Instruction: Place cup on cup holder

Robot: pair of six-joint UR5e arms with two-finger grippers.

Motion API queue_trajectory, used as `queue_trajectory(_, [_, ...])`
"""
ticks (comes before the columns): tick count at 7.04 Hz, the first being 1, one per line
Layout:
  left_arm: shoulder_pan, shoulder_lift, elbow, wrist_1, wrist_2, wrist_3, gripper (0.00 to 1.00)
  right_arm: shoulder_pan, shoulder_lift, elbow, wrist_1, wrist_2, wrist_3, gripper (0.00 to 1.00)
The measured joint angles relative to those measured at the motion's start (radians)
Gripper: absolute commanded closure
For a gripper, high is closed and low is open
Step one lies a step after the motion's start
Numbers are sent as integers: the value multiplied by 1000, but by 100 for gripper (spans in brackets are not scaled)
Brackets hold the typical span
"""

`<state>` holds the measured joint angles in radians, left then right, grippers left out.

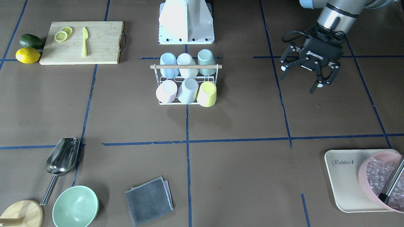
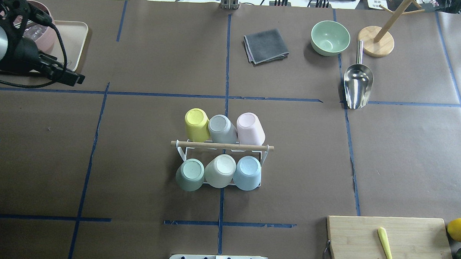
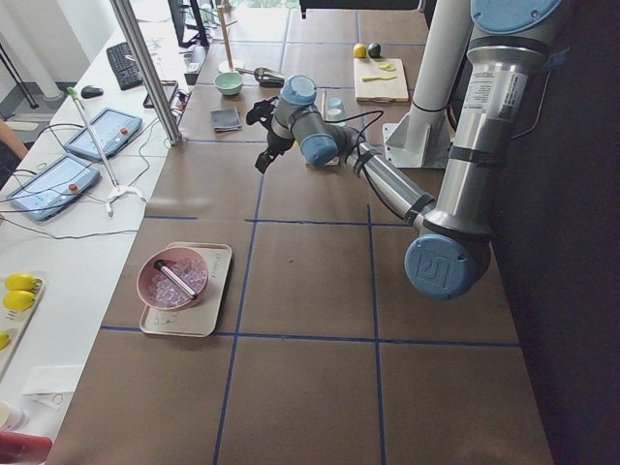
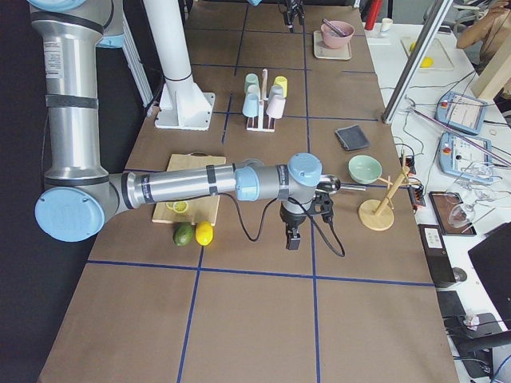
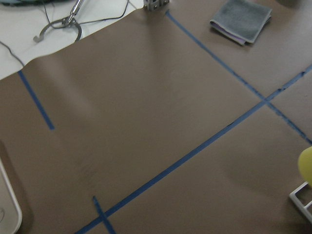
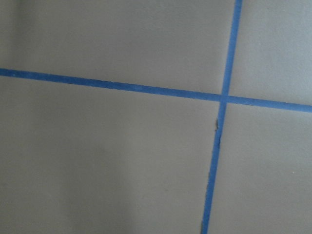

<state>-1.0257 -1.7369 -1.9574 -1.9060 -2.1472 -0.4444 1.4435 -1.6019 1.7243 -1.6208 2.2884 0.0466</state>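
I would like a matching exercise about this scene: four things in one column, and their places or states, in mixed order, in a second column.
Things:
1. yellow cup
2. knife
3. scoop
4. left gripper

Places or states:
A. beside the bowl
B. open, holding nothing
C. on the cup holder
D. on the cutting board

Pairs: 1-C, 2-D, 3-A, 4-B

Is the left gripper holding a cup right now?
No, the left gripper is open and empty in the front view, off to one side of the rack.
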Motion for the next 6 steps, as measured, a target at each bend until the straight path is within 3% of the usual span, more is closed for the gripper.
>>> queue_trajectory(1, [-86,30,108,-1,-133,65,0,66,-30,-18,-1,16,-43,0])
queue_trajectory(2, [-161,52,197,15,-209,128,0,119,-51,-25,-2,32,-61,0])
queue_trajectory(4, [-251,96,278,103,-252,174,0,185,-74,-21,0,44,-70,0])
queue_trajectory(6, [-343,110,289,277,-259,244,0,197,-81,-16,7,38,-93,0])
